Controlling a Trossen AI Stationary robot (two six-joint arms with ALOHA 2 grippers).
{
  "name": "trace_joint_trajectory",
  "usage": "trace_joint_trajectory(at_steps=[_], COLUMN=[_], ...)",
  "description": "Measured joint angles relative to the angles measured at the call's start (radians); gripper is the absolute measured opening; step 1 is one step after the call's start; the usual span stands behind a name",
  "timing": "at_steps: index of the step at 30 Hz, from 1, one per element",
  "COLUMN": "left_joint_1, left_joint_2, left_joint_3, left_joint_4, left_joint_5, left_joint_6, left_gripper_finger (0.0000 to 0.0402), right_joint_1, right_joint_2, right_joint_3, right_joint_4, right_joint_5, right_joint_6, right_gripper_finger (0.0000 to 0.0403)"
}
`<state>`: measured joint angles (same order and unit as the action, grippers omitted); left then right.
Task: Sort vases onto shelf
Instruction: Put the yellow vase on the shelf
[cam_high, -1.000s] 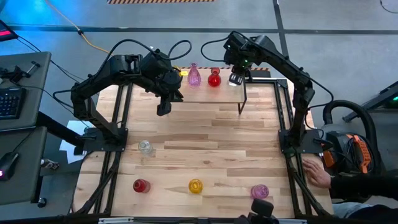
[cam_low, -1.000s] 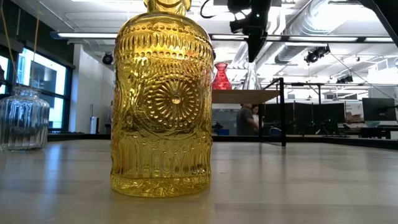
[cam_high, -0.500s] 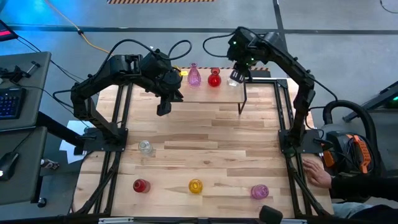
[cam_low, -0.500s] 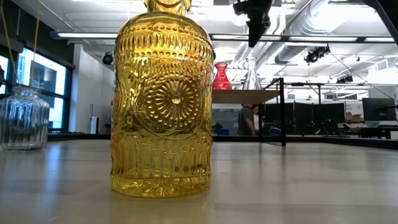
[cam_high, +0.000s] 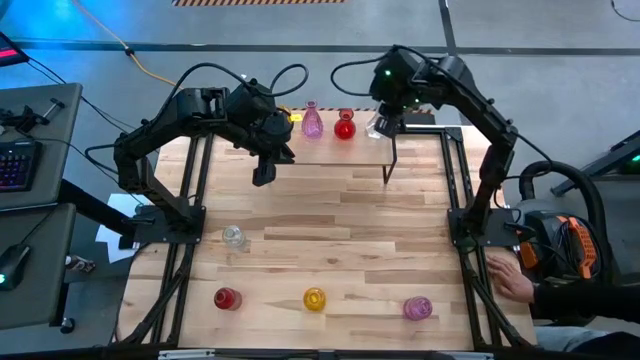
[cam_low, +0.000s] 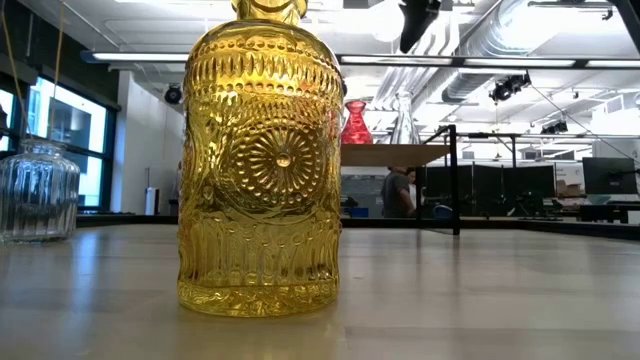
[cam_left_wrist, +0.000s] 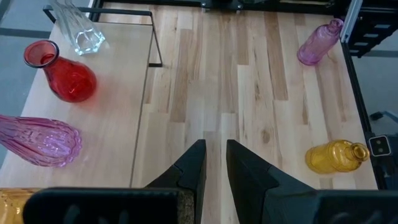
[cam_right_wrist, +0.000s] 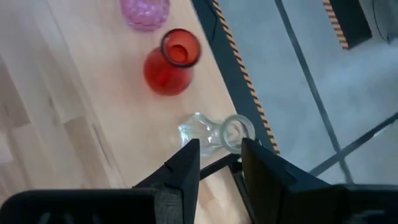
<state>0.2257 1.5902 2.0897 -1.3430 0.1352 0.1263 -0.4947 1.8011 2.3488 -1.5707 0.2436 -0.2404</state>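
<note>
The shelf (cam_high: 345, 142) stands at the table's far edge. On it a pink vase (cam_high: 312, 122), a red vase (cam_high: 345, 127) and a clear vase (cam_high: 377, 128) stand upright on their bases. My left arm mostly covers a yellow one (cam_left_wrist: 12, 202). My right gripper (cam_high: 386, 112) hangs open above the clear vase (cam_right_wrist: 208, 134), well clear of its neck (cam_low: 403, 100). My left gripper (cam_high: 262, 176) hovers over the table near the shelf's left end, its fingers a narrow gap apart, holding nothing. On the table stand clear (cam_high: 233, 237), red (cam_high: 228, 298), yellow (cam_high: 314, 299) and pink (cam_high: 417, 308) vases.
Three of the table vases stand along the near side, the clear one farther back toward the left. The middle of the table (cam_high: 330, 215) is bare wood. Thin black shelf legs (cam_high: 388, 165) reach down to the table. A person's hand (cam_high: 510, 275) rests beyond the right edge.
My right gripper has risen from just above the clear vase's neck and drifted slightly toward the table's right. The clear vase stays upright on the shelf.
</note>
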Motion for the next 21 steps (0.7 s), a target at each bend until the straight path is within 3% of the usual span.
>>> trace_joint_trajectory(at_steps=[7, 21], left_joint_1=[0.0, 0.0], left_joint_2=[0.0, 0.0], left_joint_3=[0.0, 0.0], left_joint_4=[0.0, -0.064], left_joint_5=[0.0, 0.0], left_joint_6=[-0.021, -0.034], left_gripper_finger=[0.0055, 0.0055], right_joint_1=[0.054, 0.099], right_joint_2=[0.0, 0.025], right_joint_3=[-0.003, -0.009], right_joint_4=[0.0, 0.0], right_joint_5=[-0.022, -0.444], right_joint_6=[-0.073, 0.261], right_gripper_finger=[0.0099, 0.0099])
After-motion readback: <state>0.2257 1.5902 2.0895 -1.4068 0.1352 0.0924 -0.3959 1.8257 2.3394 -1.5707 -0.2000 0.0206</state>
